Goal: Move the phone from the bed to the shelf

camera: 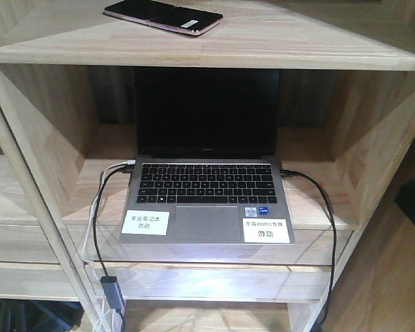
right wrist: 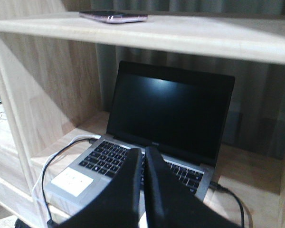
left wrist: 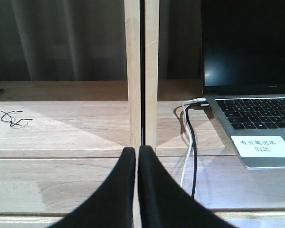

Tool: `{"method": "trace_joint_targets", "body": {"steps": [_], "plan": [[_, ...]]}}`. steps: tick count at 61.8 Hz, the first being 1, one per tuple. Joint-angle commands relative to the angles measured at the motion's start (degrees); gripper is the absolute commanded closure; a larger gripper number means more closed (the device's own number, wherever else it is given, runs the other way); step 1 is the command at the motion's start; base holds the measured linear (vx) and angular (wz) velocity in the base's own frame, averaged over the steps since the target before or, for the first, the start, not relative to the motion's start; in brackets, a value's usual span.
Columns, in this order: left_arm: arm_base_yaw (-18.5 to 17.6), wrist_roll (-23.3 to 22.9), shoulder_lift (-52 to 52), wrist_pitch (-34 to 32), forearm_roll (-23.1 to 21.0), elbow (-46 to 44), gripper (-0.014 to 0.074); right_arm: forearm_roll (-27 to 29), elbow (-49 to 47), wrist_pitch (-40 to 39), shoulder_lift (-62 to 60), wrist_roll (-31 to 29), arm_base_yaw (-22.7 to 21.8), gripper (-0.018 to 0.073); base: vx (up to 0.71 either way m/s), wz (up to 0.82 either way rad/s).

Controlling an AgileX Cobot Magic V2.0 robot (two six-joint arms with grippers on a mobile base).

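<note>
The phone (camera: 163,16), a thin glossy black slab with a pinkish rim and a small white sticker, lies flat on the top board of the pale-wood shelf (camera: 277,48). From the right wrist it shows edge-on, the phone (right wrist: 113,17) at the upper left on the shelf (right wrist: 204,38). My right gripper (right wrist: 142,153) is shut and empty, well below the phone, in front of the laptop. My left gripper (left wrist: 137,151) is shut and empty too, facing an upright divider (left wrist: 141,71) of the shelf. The bed is out of view.
An open grey laptop (camera: 206,181) with a black screen fills the compartment under the phone, with black and white cables (camera: 97,228) hanging off its left side and a black cable (camera: 328,221) off its right. A small black wire tangle (left wrist: 13,118) lies on the left board.
</note>
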Motion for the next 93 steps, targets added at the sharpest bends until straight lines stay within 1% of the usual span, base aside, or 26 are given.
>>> {"method": "trace_joint_targets", "body": {"steps": [1, 29, 40, 50, 60, 63, 68, 77, 79, 82, 86, 89, 93], "plan": [[-0.16, -0.22, -0.29, -3.89, -0.34, 0.03, 0.0596, 0.81, -1.13, -3.22, -0.5, -0.62, -0.22, 0.0564, 0.0, 0.0], [-0.16, -0.22, -0.29, -3.89, -0.34, 0.03, 0.0596, 0.81, -1.13, -3.17, -0.56, -0.62, -0.22, 0.0564, 0.0, 0.0], [-0.16, -0.22, -0.29, -3.89, -0.34, 0.03, 0.0596, 0.81, -1.13, -4.3, -0.56, -0.56, -0.22, 0.0564, 0.0, 0.0], [-0.16, -0.22, -0.29, -3.89, -0.34, 0.03, 0.0596, 2.98, -1.13, -4.37, -0.56, -0.35, -0.22, 0.0564, 0.0, 0.0], [-0.16, -0.22, -0.29, -3.89, -0.34, 0.03, 0.0596, -0.14, -1.13, -4.6, -1.27, 0.1, -0.26, 0.0564, 0.0, 0.0], [-0.16, -0.22, -0.29, -3.89, -0.34, 0.03, 0.0596, -2.06, -1.13, -4.6, -1.69, 1.56, -0.33, 0.0564, 0.0, 0.0], [-0.16, -0.22, -0.29, -3.89, -0.34, 0.03, 0.0596, -7.09, -1.13, -4.59, -2.7, 7.75, -1.45, 0.0564, 0.0, 0.0], [-0.16, -0.22, -0.29, -3.89, -0.34, 0.03, 0.0596, -19.45, -1.09, -3.43, -4.24, 25.91, -6.93, 0.0564, 0.0, 0.0], [-0.16, -0.22, -0.29, -3.89, -0.34, 0.03, 0.0596, -21.71, -1.09, -2.96, -4.57, 29.21, -8.59, 0.0564, 0.0, 0.0], [-0.16, -0.22, -0.29, -3.89, -0.34, 0.03, 0.0596, -24.14, -0.94, -2.55, -5.36, 32.58, -10.98, 0.0564, 0.0, 0.0], [-0.16, -0.22, -0.29, -3.89, -0.34, 0.03, 0.0596, -26.24, -0.94, -1.53, -6.35, 34.53, -13.81, 0.0564, 0.0, 0.0], [-0.16, -0.22, -0.29, -3.89, -0.34, 0.03, 0.0596, -27.37, -0.94, -0.58, -7.26, 34.73, -15.96, 0.0564, 0.0, 0.0], [-0.16, -0.22, -0.29, -3.89, -0.34, 0.03, 0.0596, -28.04, -0.94, 0.5, -8.44, 34.41, -17.66, 0.0564, 0.0, 0.0]]}}
